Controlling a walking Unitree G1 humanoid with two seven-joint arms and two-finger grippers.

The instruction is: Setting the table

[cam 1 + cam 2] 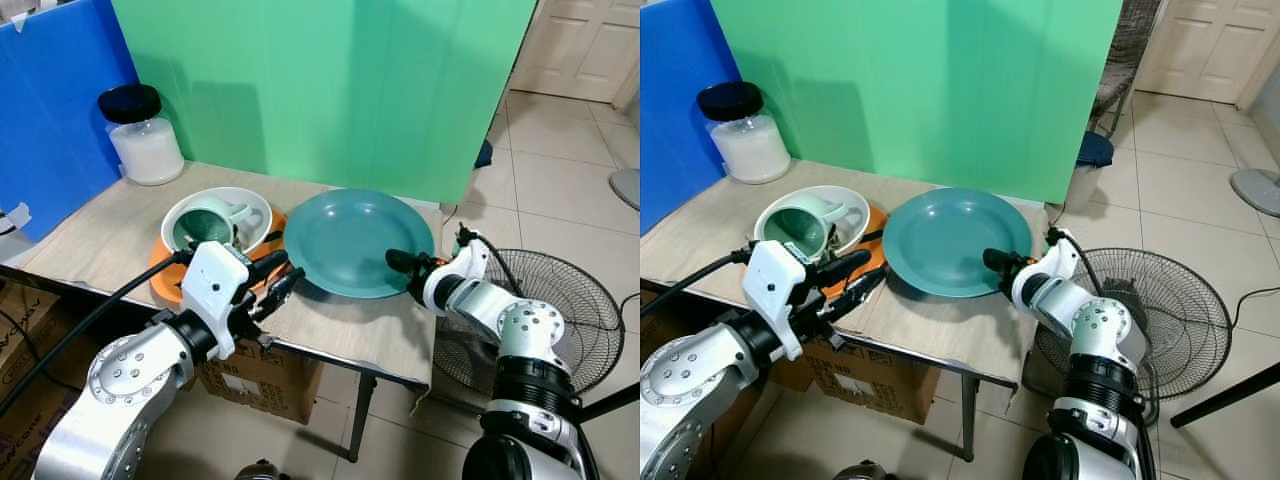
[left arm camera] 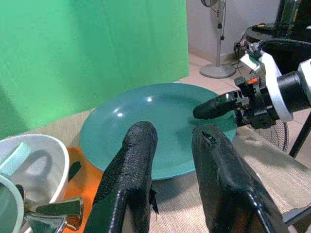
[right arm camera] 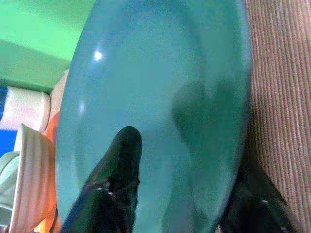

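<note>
A teal plate (image 1: 350, 240) lies on the wooden table (image 1: 100, 240), its left edge over an orange plate (image 1: 165, 278). My right gripper (image 1: 400, 265) is at the teal plate's right rim, open, one finger (image 3: 119, 165) above the plate's surface and the other (image 3: 257, 204) below the rim. On the orange plate stands a white bowl (image 1: 255, 208) with a mint mug (image 1: 205, 225) lying in it. My left gripper (image 1: 277, 280) hovers open by the table's front edge, just right of the orange plate, nothing between its fingers (image 2: 129, 179). Metal cutlery (image 2: 53, 211) pokes out by the bowl.
A glass jar (image 1: 143, 135) with a black lid stands at the table's back left. Blue (image 1: 50, 110) and green (image 1: 330, 90) screens close off the back. A floor fan (image 1: 570, 300) lies right of the table, and cardboard boxes (image 1: 260, 375) sit under it.
</note>
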